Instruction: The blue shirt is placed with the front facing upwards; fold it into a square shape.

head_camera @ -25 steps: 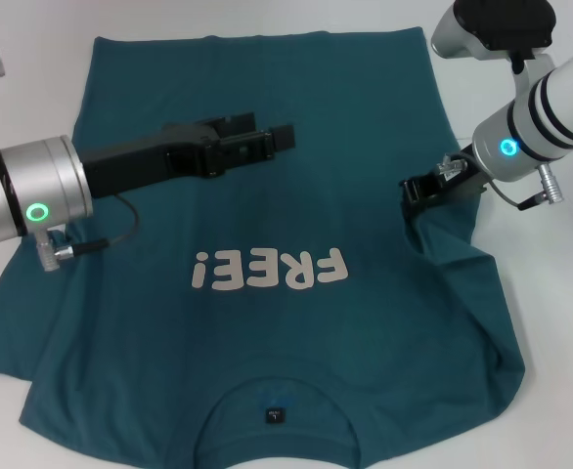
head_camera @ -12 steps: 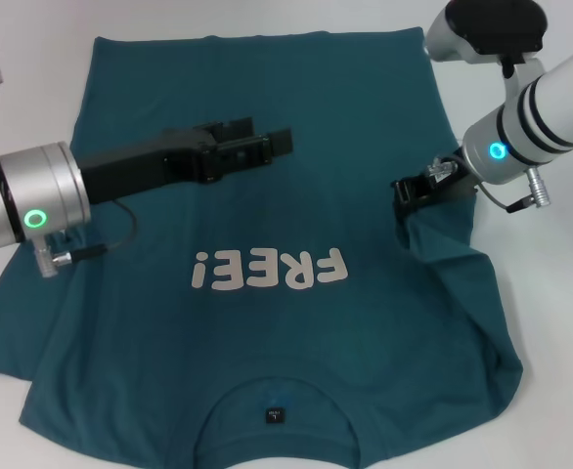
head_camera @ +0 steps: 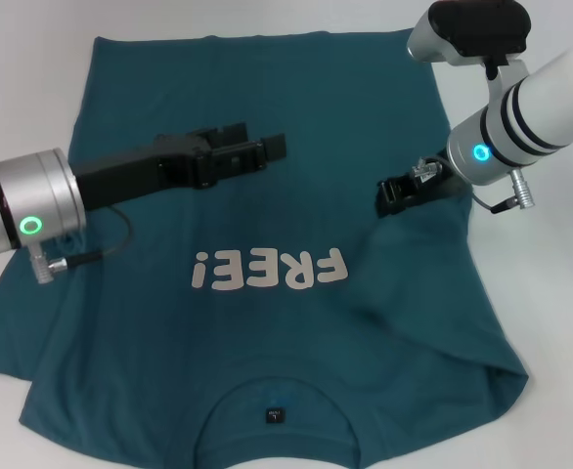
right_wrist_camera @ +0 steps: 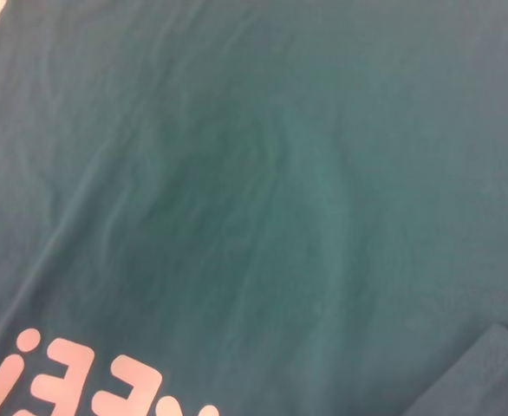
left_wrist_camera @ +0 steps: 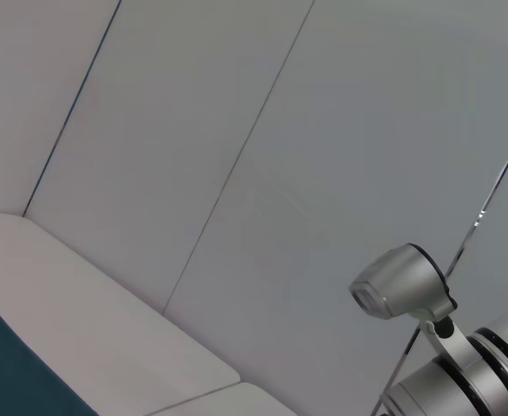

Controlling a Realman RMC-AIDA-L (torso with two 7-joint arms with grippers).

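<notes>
One side fold is underway: right gripper [head_camera: 392, 195] has just let go of the blue shirt [head_camera: 267, 322] beside the print [head_camera: 269, 270]; left gripper [head_camera: 257, 147], fingers spread, rests above it.

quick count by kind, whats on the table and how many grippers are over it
shirts: 1, the blue shirt, front up with the FREE! print showing
grippers: 2, the left gripper above the shirt's middle, the right gripper opening above the shirt's right side
tables: 1, the white table
total: 4
</notes>
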